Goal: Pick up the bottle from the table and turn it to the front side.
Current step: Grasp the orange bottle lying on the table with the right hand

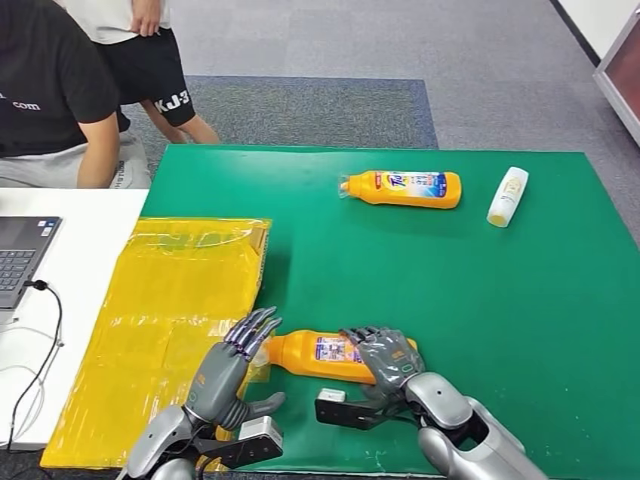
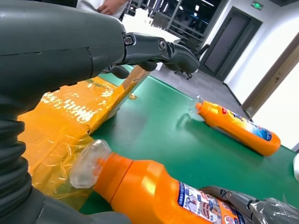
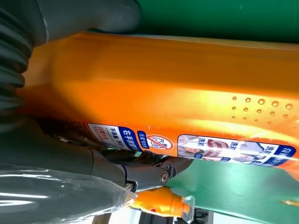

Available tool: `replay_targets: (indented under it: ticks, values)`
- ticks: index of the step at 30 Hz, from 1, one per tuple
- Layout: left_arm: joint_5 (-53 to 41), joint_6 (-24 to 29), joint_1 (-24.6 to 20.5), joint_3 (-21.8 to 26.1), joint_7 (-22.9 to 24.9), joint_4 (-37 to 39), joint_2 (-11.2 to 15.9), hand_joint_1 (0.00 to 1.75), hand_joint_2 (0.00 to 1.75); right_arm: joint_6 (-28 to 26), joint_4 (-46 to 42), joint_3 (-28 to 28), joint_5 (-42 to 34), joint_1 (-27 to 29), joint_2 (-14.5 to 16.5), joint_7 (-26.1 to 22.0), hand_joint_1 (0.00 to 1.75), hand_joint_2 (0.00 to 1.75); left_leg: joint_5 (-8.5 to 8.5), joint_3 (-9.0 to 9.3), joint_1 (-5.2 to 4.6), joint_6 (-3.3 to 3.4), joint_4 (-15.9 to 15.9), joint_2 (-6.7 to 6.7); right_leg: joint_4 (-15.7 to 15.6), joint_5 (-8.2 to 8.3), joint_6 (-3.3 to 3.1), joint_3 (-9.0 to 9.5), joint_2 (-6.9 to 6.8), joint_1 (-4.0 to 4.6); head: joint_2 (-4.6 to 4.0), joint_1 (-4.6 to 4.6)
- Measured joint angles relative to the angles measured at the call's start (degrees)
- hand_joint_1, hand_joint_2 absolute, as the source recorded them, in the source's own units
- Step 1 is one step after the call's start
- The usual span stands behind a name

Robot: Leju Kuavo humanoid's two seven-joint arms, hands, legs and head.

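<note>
An orange bottle [image 1: 321, 354] with a clear cap lies on its side near the front edge of the green table [image 1: 490, 320], cap pointing left. My right hand [image 1: 386, 362] grips its base end. In the right wrist view the thumb [image 3: 88, 16] lies on one side of the bottle [image 3: 169, 88] and the dark fingers [image 3: 148, 173] cross its label on the other. My left hand [image 1: 226, 375] is open with fingers stretched out, just left of the cap and apart from it. The left wrist view shows the cap and neck of the bottle [image 2: 141, 186] close below that hand [image 2: 70, 51].
A second orange bottle [image 1: 404, 188] and a small white bottle [image 1: 507, 196] lie at the far side. A yellow plastic bag [image 1: 166, 310] covers the table's left part. A laptop [image 1: 23, 255] sits on a white table, with two people behind it.
</note>
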Motion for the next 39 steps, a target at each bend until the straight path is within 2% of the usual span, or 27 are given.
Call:
replay_targets:
  ticks: [4,8,11,15,18,20,23,30,39]
  values:
    - [0.3,0.3,-0.1,0.1,-0.3,0.0,0.1,0.00,1.75,-2.2,0.8,-0.9,-4.1,0.3,0.1,-3.3,1.75,1.75,0.03,0.03,0.00,0.03,0.0,0.00,0.0,0.02,0.02,0.03,0.00,0.00,0.00,-0.01]
    - [3.4,1.2,-0.3,0.6,-2.2,0.0,0.0,0.00,1.75,-4.9,0.7,-4.3,-13.0,2.2,0.8,-9.2,1.75,1.75,0.02,0.10,0.00,0.03,0.0,0.01,0.0,0.03,0.00,0.08,0.01,0.00,0.00,0.00]
    - [8.0,1.8,-0.2,1.4,-4.1,-0.4,-0.8,0.00,1.75,-7.3,-0.5,-7.4,-19.7,5.2,2.7,-12.9,1.75,1.75,0.02,0.09,0.01,0.02,0.0,0.01,0.0,0.02,-0.02,0.07,0.00,0.01,0.00,-0.01]
    - [19.9,0.7,0.6,3.1,-7.8,-2.2,-2.4,0.00,1.75,-7.9,-3.3,-12.1,-33.2,10.4,6.4,-16.6,1.75,1.75,0.00,-0.05,0.02,-0.02,0.0,0.00,0.0,-0.01,-0.07,-0.05,0.00,0.04,0.00,-0.02]
    - [32.7,-1.8,1.5,4.7,-10.5,-3.7,-4.0,0.00,1.75,-7.3,-5.1,-15.4,-43.5,13.4,9.2,-17.2,1.75,1.75,0.00,-0.17,0.02,-0.03,0.0,-0.01,0.0,-0.03,-0.08,-0.17,-0.01,0.05,0.00,-0.01]
    - [40.8,-3.5,1.8,5.5,-11.0,-4.3,-5.1,0.00,1.75,-7.5,-5.9,-16.9,-47.7,14.3,10.4,-17.3,1.75,1.75,0.00,-0.21,0.02,-0.03,0.0,-0.01,0.0,-0.03,-0.07,-0.19,-0.01,0.04,0.00,0.00]
    - [47.2,-4.3,1.9,6.1,-11.0,-4.6,-6.0,0.00,1.75,-8.8,-6.3,-17.9,-49.1,14.8,11.1,-17.5,1.75,1.75,0.00,-0.23,0.00,-0.02,0.0,-0.01,0.0,-0.02,-0.04,-0.19,-0.01,0.00,0.00,0.01]
    - [50.3,-4.0,1.9,6.1,-11.0,-4.5,-7.0,0.00,1.75,-10.1,-6.3,-18.0,-49.3,14.9,12.1,-18.7,1.75,1.75,0.00,-0.24,-0.01,-0.01,0.0,-0.01,0.0,-0.01,-0.04,-0.23,-0.01,-0.02,0.00,-0.01]
    - [52.7,-6.9,0.0,4.5,-7.2,-3.8,-7.2,0.00,1.75,-14.3,-6.3,-15.2,-41.3,14.1,12.2,-21.5,1.75,1.75,0.00,-0.27,-0.01,-0.02,0.0,-0.01,0.0,-0.02,-0.04,-0.27,-0.01,-0.01,0.00,0.00]
